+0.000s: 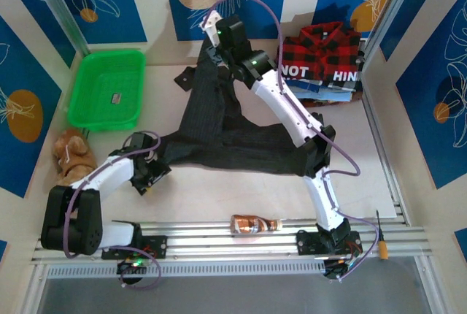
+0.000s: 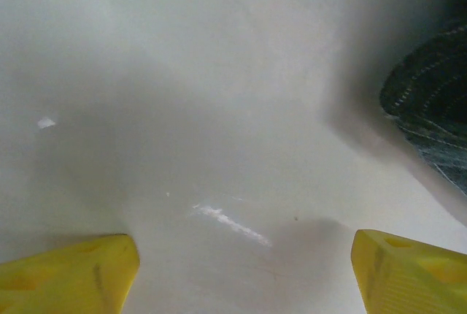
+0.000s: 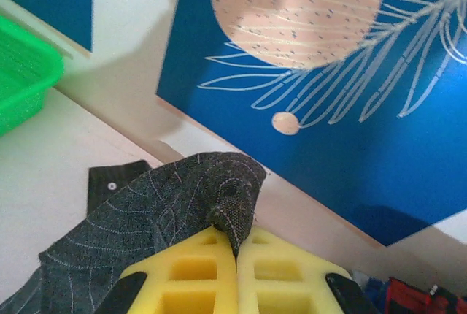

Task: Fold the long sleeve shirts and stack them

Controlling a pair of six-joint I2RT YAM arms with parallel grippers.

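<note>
Fabric of the dark striped shirt (image 3: 146,219) is clamped between the shut yellow fingers of the right end effector (image 3: 237,244), a fold bunched up over their tips. From above, the right end effector (image 1: 211,36) sits at the upper middle of the frame, lifting one end of that shirt (image 1: 219,131), which trails down and spreads across the centre of the worktop (image 1: 219,197).

The left end effector (image 2: 244,270) has its fingers wide apart with nothing between them, close above bare worktop (image 2: 219,109), a rim of dark cloth at the right edge. From above, the left end effector (image 1: 149,171) lies at the lower left, just beside the shirt's left end.

Two shirts show: the dark one and a red-and-black plaid shirt (image 1: 325,47) on a folded pile at the upper right. There is one green basket (image 1: 102,73) at the upper left, one brown soft toy (image 1: 73,155) below it, one bottle (image 1: 255,224) and one orange-handled tool (image 1: 381,244) along the bottom.
</note>
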